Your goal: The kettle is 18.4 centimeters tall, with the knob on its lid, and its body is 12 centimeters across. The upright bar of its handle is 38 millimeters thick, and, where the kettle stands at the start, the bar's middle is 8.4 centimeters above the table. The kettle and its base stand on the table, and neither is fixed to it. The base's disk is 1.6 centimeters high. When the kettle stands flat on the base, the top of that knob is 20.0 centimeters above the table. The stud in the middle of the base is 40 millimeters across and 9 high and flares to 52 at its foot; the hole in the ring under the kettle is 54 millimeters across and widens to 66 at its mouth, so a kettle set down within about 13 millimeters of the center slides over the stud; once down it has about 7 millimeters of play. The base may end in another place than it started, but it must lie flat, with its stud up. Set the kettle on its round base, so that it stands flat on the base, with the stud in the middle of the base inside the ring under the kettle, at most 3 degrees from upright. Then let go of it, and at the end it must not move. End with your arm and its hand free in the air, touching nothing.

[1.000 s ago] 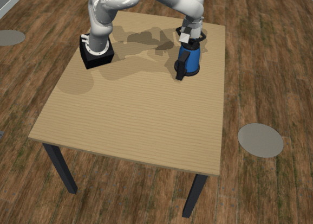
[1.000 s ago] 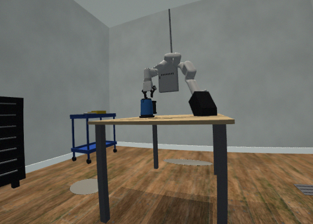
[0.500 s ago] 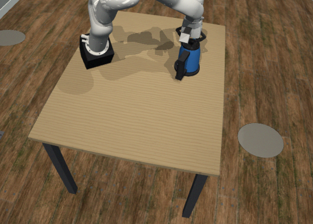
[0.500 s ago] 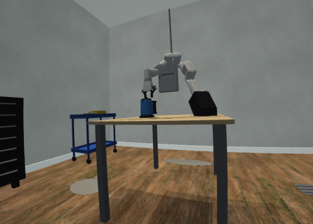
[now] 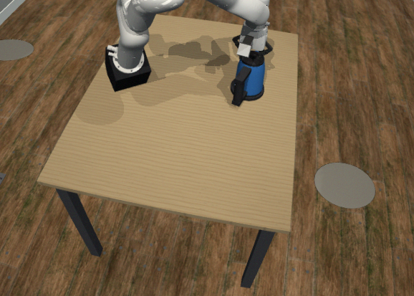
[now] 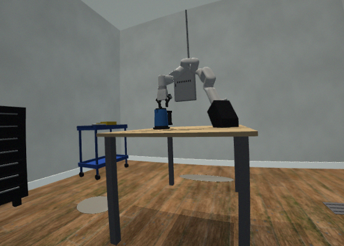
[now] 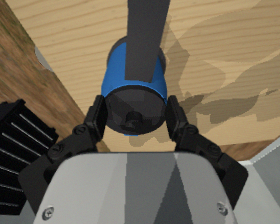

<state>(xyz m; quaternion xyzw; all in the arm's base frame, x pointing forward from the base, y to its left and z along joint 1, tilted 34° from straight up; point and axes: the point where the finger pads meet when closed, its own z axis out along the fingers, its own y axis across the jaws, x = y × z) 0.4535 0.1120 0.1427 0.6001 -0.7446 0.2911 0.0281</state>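
Kettle (image 5: 253,79) standing on its base (image 5: 255,97): release step.
Gripper (image 7: 136,120) spread wide above lid, holding nothing; next, lift clear.

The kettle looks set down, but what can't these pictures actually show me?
- Stud inside the kettle's ring: hidden by the kettle in every view.
- Base: only a dark rim shows in the exterior view, too small to judge seating.
- Exact uprightness: too small in the exterior view.
- End effector fingertips: the wrist view does not settle whether they touch the lid.
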